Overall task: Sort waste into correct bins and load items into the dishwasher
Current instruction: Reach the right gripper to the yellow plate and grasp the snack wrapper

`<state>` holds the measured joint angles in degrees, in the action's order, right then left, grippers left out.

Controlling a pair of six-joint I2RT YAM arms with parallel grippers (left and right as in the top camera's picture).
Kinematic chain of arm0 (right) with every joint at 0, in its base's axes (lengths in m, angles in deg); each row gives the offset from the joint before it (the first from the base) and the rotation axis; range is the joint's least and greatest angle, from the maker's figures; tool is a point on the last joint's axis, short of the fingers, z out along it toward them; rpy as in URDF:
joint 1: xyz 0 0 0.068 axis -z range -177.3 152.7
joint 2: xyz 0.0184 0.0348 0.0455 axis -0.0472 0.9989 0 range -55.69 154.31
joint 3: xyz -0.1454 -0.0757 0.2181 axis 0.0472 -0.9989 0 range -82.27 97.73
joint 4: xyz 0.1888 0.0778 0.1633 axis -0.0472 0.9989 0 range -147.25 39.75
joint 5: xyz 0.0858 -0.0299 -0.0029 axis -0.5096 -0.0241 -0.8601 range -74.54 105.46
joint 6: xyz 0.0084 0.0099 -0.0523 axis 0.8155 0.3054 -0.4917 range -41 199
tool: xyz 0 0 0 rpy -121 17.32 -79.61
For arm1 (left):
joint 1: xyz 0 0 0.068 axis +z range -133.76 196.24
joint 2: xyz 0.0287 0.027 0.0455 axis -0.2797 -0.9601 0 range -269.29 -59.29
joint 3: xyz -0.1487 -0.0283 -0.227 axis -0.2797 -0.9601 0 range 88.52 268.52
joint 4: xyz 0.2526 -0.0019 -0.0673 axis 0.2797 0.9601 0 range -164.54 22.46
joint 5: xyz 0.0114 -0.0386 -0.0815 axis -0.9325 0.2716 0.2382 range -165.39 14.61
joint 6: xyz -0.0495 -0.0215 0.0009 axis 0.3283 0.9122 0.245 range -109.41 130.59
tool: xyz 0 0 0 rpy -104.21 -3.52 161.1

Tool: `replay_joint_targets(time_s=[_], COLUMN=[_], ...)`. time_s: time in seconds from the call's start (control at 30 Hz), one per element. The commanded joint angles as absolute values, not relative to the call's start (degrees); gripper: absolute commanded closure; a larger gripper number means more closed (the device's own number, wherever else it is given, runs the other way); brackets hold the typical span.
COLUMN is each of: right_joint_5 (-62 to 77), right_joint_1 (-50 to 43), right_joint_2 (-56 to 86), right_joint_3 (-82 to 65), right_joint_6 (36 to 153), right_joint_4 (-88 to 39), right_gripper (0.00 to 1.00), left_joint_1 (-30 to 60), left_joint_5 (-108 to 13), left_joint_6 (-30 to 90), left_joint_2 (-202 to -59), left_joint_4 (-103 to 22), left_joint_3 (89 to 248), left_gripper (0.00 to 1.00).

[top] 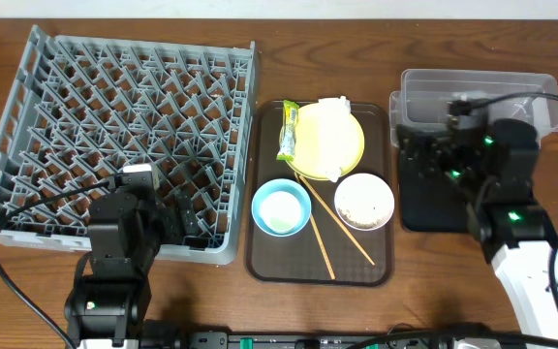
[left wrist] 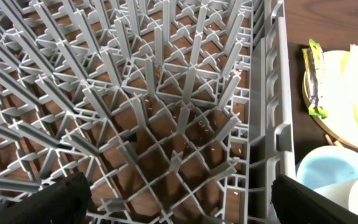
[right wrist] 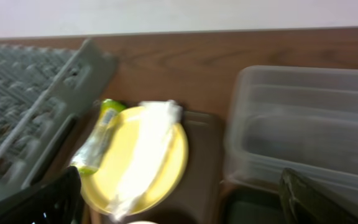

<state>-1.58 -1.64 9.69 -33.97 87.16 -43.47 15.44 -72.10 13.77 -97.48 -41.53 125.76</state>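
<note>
Dark wooden table point(top: 318, 48) runs the width of the room, with a pale wall behind it; the grey dish rack point(top: 114, 116) fills its left side with nothing loaded, and the brown serving tray point(top: 258, 257) sits just beside the rack, carrying nearly everything. On the yellow plate point(top: 349, 145) lies the crumpled napkin point(top: 333, 109); the green-yellow wrapper point(top: 288, 131) lies along the plate's left edge. Nearer me are the light blue bowl point(top: 281, 206) and the white bowl point(top: 363, 201), with the chopsticks point(top: 322, 242) splayed between them. The clear tub point(top: 424, 89) and the black tray point(top: 417, 211) wait off to the right.

The left gripper point(left wrist: 179, 204) hangs over the rack's near right corner, jaws spread wide with nothing between them; the right gripper point(right wrist: 180, 205) hovers above the black tray, equally wide and empty-handed.

I'd guess the wrapper is feather-light, crinkly and slick, so a pinch across its middle should serve; the napkin is soft and will squash, so any raised fold will do. The plate and bowls look stiff and smooth, probably slippery, and are best taken by the rim; the plate sits low, so its raised edge is the only purchase. The chopsticks are thin, lie flat and may roll; they should be pinched one at a time, mid-length.
</note>
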Motion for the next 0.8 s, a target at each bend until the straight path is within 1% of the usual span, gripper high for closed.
replay_joint_targets(time_s=[0.0,0.13,0.23,0.37,0.57,0.67,0.7,0.77], right_joint_5=[-0.72,2.64,2.62,5.92,12.89,13.07,13.26,14.47], right_joint_1=[-6.09,-11.14,-13.68,-17.74,-23.73,-26.14,-26.79,-28.04], right_joint_2=[13.08,20.27,24.92,32.14,42.28,47.55,49.1,52.14], right_joint_3=[-27.29,-17.34,-12.27,-7.15,-6.52,-6.52,-6.52,-6.52], right_joint_6=[89.7,89.5,89.28,88.71,90.0,92.97,93.94,96.54], right_joint_4=[-41.06,-34.79,-33.41,-34.68,-41.39,-43.12,-43.6,-44.34], right_gripper=[0.01,0.01,0.01,0.01,0.02,0.05,0.09,0.12], left_joint_1=[15.75,15.75,15.75,15.75,15.75,15.75,15.75,15.75], left_joint_5=[-71.97,-71.97,-71.97,-71.97,-71.97,-71.97,-71.97,-71.97], left_joint_6=[14.29,14.29,14.29,14.29,14.29,14.29,14.29,14.29], left_joint_2=[-97.39,-97.39,-97.39,-97.39,-97.39,-97.39,-97.39,-97.39], left_joint_4=[-41.59,-41.59,-41.57,-41.59,-41.57,-41.57,-41.57,-41.57], left_joint_3=[127.29,127.29,127.29,127.29,127.29,127.29,127.29,127.29], left_gripper=[0.04,0.04,0.04,0.04,0.04,0.04,0.04,0.04])
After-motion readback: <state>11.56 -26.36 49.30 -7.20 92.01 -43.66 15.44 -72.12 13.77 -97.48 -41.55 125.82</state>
